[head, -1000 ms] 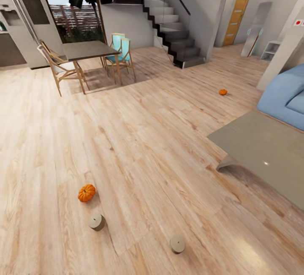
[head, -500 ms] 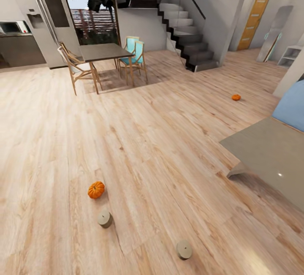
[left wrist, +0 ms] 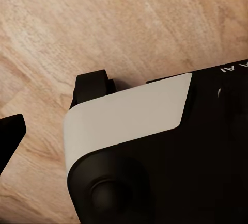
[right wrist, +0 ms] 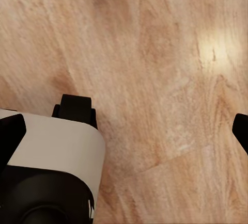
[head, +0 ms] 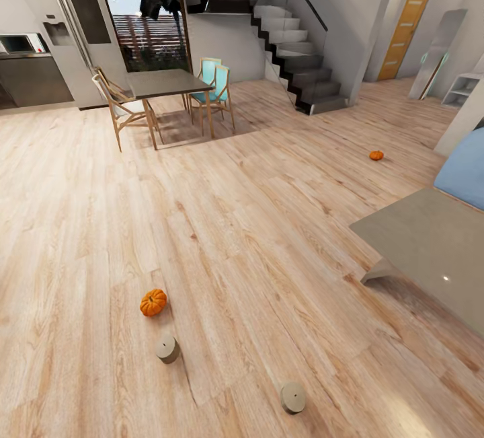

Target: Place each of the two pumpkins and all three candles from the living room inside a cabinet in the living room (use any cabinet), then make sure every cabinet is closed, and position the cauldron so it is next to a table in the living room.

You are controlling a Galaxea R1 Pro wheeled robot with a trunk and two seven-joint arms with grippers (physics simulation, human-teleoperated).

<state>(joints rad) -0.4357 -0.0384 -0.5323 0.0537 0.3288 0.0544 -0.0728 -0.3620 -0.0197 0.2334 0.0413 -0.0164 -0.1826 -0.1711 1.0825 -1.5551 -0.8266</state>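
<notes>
Two orange pumpkins lie on the wood floor in the head view: one pumpkin [head: 153, 302] near the front left, the other pumpkin [head: 376, 155] far off to the right. Two beige candles stand upright, one candle [head: 167, 348] just in front of the near pumpkin and another candle [head: 292, 397] further right. The grey glossy table [head: 430, 243] stands at the right. The cabinet and the cauldron are out of view. My right gripper [right wrist: 124, 131] hangs open over bare floor, its dark tips far apart. My left gripper [left wrist: 124, 131] is open beside the robot's base, with one fingertip [left wrist: 9, 133] showing.
A blue sofa [head: 465, 170] sits behind the grey table. A dark dining table [head: 165, 81] with wooden chairs stands at the back left, and a staircase [head: 296, 54] at the back. The robot's base [right wrist: 46, 172] lies under both wrists.
The camera turned left early in the second, so everything slid right in the picture. Since then the view has held still. Pumpkins and candles have not moved on the floor.
</notes>
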